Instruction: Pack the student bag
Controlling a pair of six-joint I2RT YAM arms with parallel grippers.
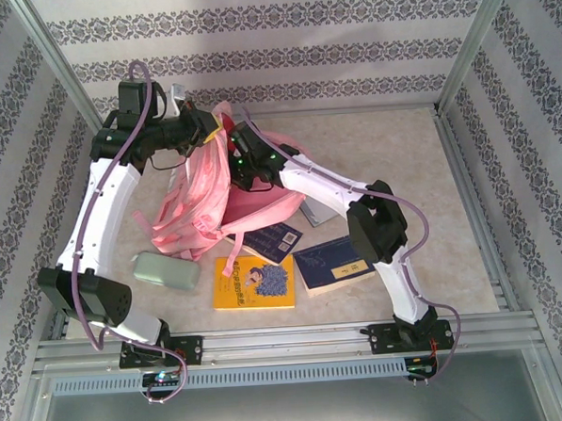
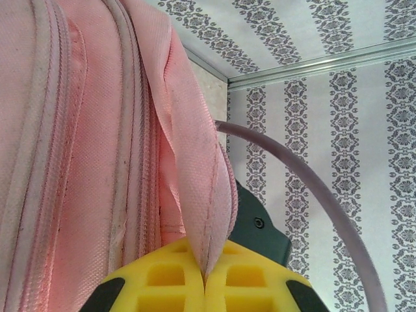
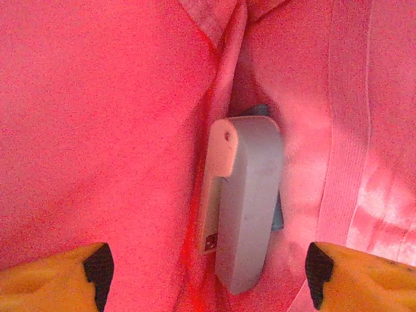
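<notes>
Left gripper (image 2: 205, 278): yellow fingers pressed together, pinching a pink strap loop (image 2: 198, 195) of the student bag (image 2: 78, 149) and holding it up off the table. From the top camera, that left gripper (image 1: 206, 129) is at the bag's high far end.

Right gripper (image 3: 208, 272): fingers spread wide, nothing pinched. It's inside the bag, red-pink lining all round. A pale grey stapler-like item (image 3: 247, 201) lies between the fingers, touching neither, with something blue under it that I can't identify.

The student bag (image 1: 209, 191) is left of table centre, hanging limp from the pinch, its lower part slumped on the table.

Handling, my read:
- Soft woven fabric, no stiffness. The mouth will collapse if I drop the loop.
- Light now, heavier once books go in, so the load will drag on that one pinch.
- Weave looks grippy, not fragile.
- Best holds are the strap loop, the webbing or a stitched zip edge. Loose panel cloth would just bunch.

Not yet packed, near the bag: teal pouch (image 1: 166, 270), yellow book (image 1: 255, 283), dark blue book (image 1: 333, 261), another dark book (image 1: 271, 239) beside the bag.
</notes>
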